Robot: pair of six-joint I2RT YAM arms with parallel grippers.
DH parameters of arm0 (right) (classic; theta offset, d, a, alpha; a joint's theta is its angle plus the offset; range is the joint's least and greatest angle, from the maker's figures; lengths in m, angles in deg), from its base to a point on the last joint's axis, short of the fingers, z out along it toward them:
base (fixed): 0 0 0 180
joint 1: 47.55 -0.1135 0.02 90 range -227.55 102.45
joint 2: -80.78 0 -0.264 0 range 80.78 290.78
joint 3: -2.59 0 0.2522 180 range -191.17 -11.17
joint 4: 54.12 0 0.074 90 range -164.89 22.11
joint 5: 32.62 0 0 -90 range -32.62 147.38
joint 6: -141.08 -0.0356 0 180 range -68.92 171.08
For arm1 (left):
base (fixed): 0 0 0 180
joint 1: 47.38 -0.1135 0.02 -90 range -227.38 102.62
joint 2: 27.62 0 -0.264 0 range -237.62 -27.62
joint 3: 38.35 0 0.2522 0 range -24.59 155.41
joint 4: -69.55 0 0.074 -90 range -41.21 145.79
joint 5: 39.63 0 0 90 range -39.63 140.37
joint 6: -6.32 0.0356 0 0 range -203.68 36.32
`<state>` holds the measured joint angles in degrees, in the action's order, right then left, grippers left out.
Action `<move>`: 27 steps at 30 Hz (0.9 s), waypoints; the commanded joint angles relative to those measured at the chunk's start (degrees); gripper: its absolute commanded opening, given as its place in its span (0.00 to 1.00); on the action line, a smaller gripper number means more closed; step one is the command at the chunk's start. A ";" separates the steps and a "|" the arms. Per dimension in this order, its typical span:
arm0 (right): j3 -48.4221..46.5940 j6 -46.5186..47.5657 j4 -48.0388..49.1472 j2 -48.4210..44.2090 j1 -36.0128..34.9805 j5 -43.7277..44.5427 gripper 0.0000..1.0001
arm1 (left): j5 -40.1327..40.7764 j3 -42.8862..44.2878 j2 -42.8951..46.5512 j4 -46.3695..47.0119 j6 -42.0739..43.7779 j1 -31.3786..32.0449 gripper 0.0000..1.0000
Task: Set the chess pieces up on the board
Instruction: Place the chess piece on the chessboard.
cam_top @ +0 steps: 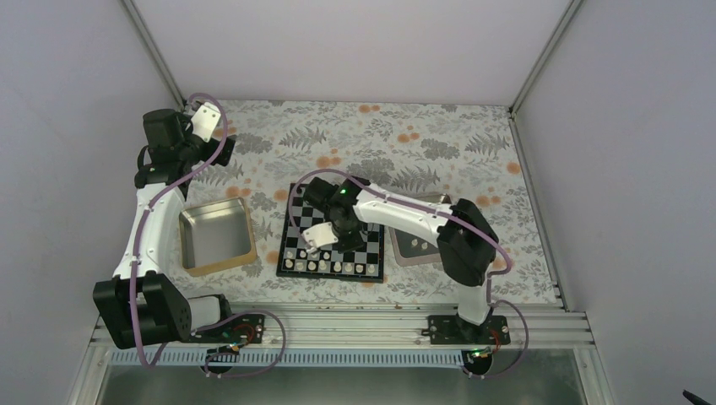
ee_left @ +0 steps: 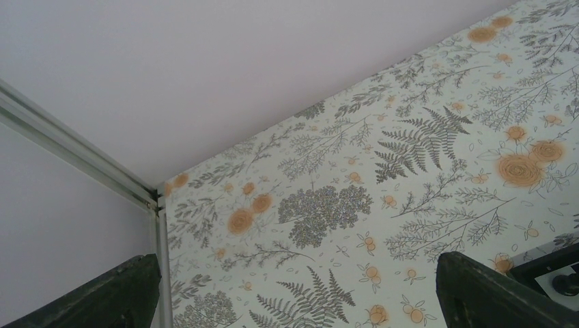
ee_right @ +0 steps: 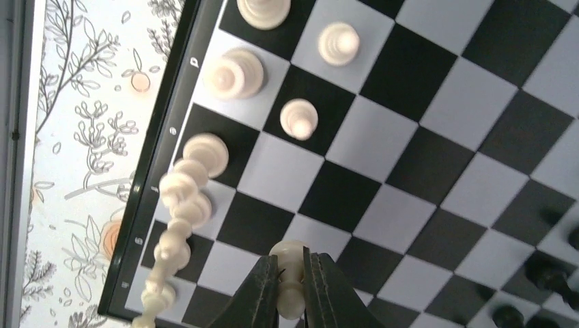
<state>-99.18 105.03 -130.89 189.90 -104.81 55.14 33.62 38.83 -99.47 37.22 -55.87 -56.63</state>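
Item: cream piece (ee_right: pixel 292 254), lower centre, clenched in right tool (ee_right: pixel 291 290) over board (ee_right: pixel 444 109). Judged light, rigid, slick, easily toppled; grip at waist; left tool (ee_left: pixel 293 301) spread, empty.

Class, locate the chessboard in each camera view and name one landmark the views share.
Top external: the board sits mid-table.
Left wrist: dark corner bottom right, possibly it; cannot tell.
Right wrist: fills the frame behind the right claw and its white piece.
Shared landmark: floral tablecloth.
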 commanded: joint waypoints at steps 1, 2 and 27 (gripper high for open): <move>-0.50 0.85 2.15 1.85 -1.46 -3.06 0.10 | -1.18 0.93 0.97 0.70 -0.38 -0.32 1.00; -0.31 1.15 2.49 2.29 -1.69 -3.26 0.10 | -1.18 0.99 0.98 0.65 -0.31 -0.32 1.00; 0.46 2.63 3.01 6.92 -1.81 -6.17 0.12 | -1.37 0.27 0.80 1.26 -0.13 -0.32 1.00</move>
<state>-99.16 106.93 -127.74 195.67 -106.05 50.59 33.55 38.83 -99.45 37.24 -55.87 -56.63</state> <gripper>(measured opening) 0.117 0.999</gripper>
